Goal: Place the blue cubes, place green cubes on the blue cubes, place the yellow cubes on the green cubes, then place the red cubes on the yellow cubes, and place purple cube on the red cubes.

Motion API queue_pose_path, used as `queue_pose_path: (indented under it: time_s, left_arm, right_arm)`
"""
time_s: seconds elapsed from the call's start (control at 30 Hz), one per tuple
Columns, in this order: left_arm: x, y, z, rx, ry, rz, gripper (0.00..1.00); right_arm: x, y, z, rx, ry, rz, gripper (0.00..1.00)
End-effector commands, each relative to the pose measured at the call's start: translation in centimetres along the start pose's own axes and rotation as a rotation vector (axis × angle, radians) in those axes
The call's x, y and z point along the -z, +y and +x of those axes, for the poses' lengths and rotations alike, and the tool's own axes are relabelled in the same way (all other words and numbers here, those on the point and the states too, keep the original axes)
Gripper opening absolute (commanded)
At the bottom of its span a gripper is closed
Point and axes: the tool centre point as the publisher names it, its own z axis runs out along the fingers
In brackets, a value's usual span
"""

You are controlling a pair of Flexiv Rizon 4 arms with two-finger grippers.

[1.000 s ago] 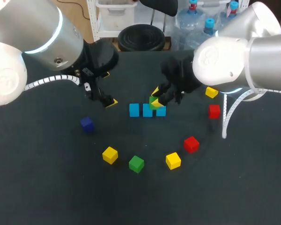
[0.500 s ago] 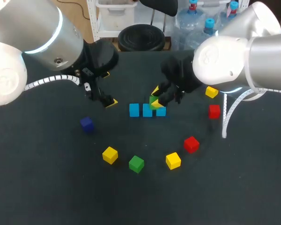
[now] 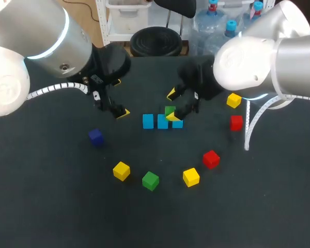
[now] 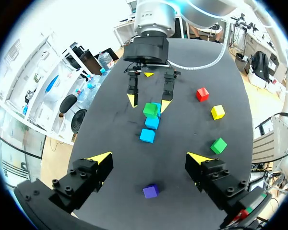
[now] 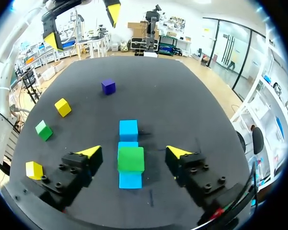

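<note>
Since the earlier frame, the right gripper (image 3: 172,105) has spread its fingers and let go of the stacked green cube (image 3: 170,110); it is now released, with one finger on either side of that cube. Count: three blue cubes (image 3: 148,121) in a row at mid-surface (image 3: 51,206); two green, the stacked one atop the row's 3 o'clock end and a loose green cube (image 3: 150,180) at 6 o'clock; three yellow cubes (image 3: 121,170); two red cubes (image 3: 211,158); one purple cube (image 3: 96,137) at 8 o'clock. The left gripper (image 3: 119,97) hangs released and empty at 10 o'clock of the row.
</note>
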Motion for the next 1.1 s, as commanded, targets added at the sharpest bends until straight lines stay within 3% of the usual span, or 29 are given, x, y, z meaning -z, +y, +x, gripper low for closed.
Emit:
queue_pose_path:
  time_s: [0.03,0.3,0.73,0.93,1.1]
  left_arm:
    - [0.0,0.1,0.0,-0.001,0.0,0.002,1.0]
    - [0.0,0.1,0.0,-0.001,0.0,0.002,1.0]
    - [0.0,0.1,0.0,-0.001,0.0,0.002,1.0]
    - [0.0,0.1,0.0,-0.001,0.0,0.002,1.0]
    - [0.0,0.1,0.0,-0.001,0.0,0.002,1.0]
  right_arm:
    - [1.8,0.2,-0.1,-0.006,-0.027,0.013,1.0]
    - [5.8,0.6,-0.4,-0.024,-0.09,0.035,1.0]
    - [11.2,3.0,1.8,-0.076,-0.17,0.036,1.0]
    - [12.3,4.3,2.7,-0.087,-0.239,0.027,1.0]
    - [12.2,4.5,2.8,-0.087,-0.24,0.025,1.0]
